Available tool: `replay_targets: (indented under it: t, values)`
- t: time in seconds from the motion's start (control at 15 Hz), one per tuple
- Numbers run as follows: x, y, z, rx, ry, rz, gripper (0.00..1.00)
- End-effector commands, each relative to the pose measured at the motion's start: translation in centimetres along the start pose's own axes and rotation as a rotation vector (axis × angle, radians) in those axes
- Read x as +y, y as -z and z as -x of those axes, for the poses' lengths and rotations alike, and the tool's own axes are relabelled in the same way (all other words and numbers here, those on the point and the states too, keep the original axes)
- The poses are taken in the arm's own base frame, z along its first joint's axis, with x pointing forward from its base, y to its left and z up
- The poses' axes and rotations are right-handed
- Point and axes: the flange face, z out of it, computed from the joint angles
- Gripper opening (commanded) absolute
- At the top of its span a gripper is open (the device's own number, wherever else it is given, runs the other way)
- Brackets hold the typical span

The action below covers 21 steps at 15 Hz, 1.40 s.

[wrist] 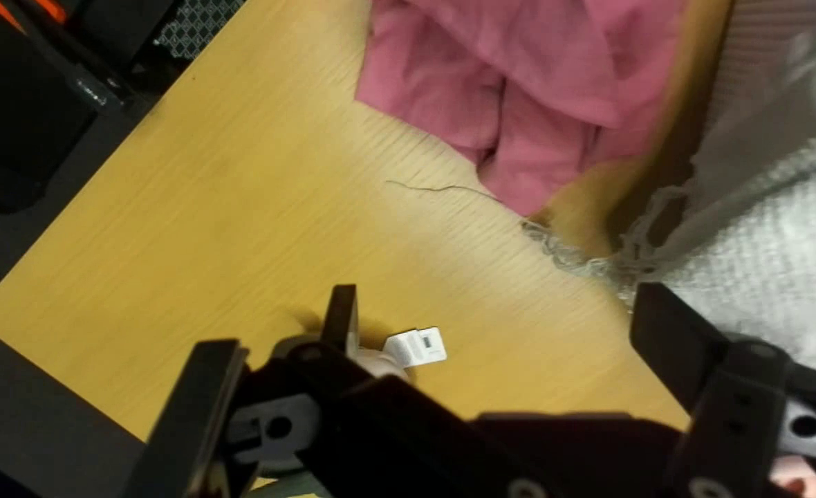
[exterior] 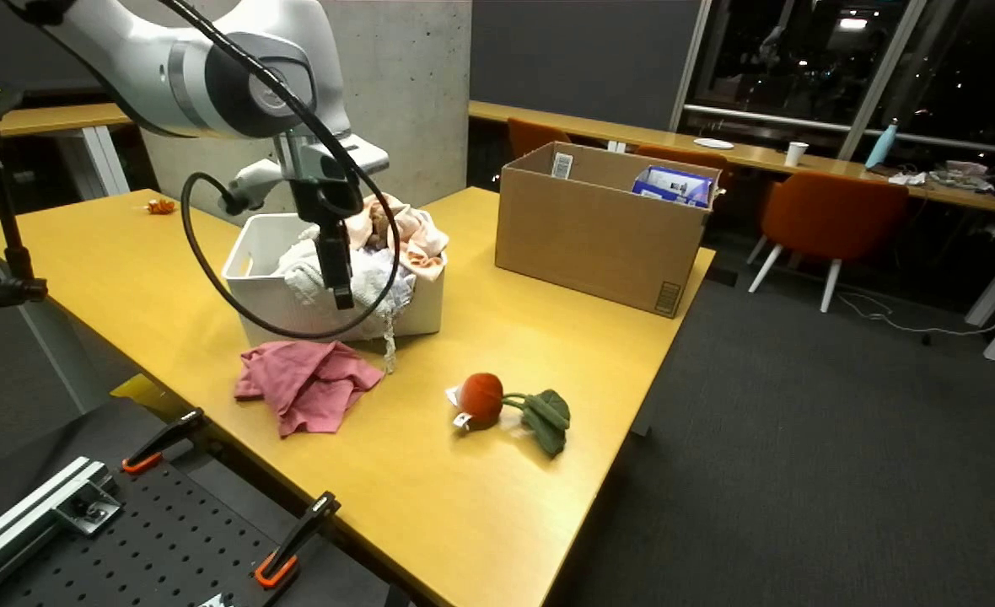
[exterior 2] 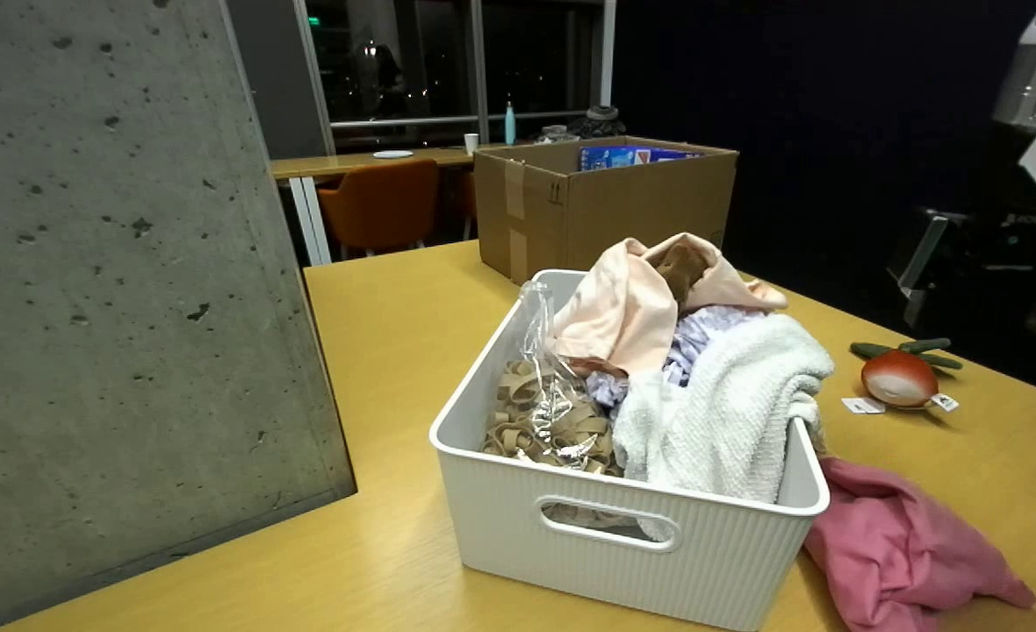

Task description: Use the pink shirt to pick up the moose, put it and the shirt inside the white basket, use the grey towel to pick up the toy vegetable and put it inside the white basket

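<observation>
Black fingers (wrist: 678,346) wide apart, pale pink shirt (exterior 2: 619,312) around brown plush moose (exterior 2: 681,270) in a white rectangular plastic basket (exterior 2: 711,566), light grey towel (exterior 2: 729,412) (draped over the rim), round red-and-green toy vegetable (exterior: 489,398) to the right on the yellow desk (exterior: 430,523)

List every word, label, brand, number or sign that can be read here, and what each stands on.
"ROBOTIQ": on the gripper, in an exterior view.
Up-arrow sign, by its look: on the cardboard box.
Too small or blurred to read: the box's white label and corner print; the blue package; white tags on the toy vegetable.
</observation>
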Motion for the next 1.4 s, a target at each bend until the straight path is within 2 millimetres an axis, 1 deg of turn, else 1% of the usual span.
replay_targets:
  t: [0.0, 0.13, 0.27, 0.4, 0.53, 0.67, 0.73, 0.8, 0.93, 1.2, 1.33]
  values:
    - [2.9, 0.0, -2.1, 0.032, 0.034, -0.014, 1.00]
    - [3.1, 0.7, -3.7, 0.036, 0.041, -0.011, 1.00]
    - [2.5, 1.7, -5.0, 0.055, 0.064, -0.016, 1.00]
    - [1.0, 2.8, -6.1, 0.064, 0.098, -0.024, 1.00]
    - [-0.8, 3.3, -7.1, 0.070, 0.127, -0.034, 1.00]
    - [-2.6, 3.0, -7.8, 0.067, 0.158, -0.024, 1.00]
    - [-3.7, 2.5, -8.2, 0.062, 0.170, -0.019, 1.00]
    - [-4.8, 2.1, -8.3, 0.054, 0.183, -0.013, 1.00]
    - [-7.1, 1.1, -7.9, 0.039, 0.212, 0.003, 1.00]
    - [-10.7, -0.4, -6.3, 0.021, 0.268, 0.033, 1.00]
    - [-12.2, -0.6, -5.5, 0.023, 0.298, 0.041, 1.00]
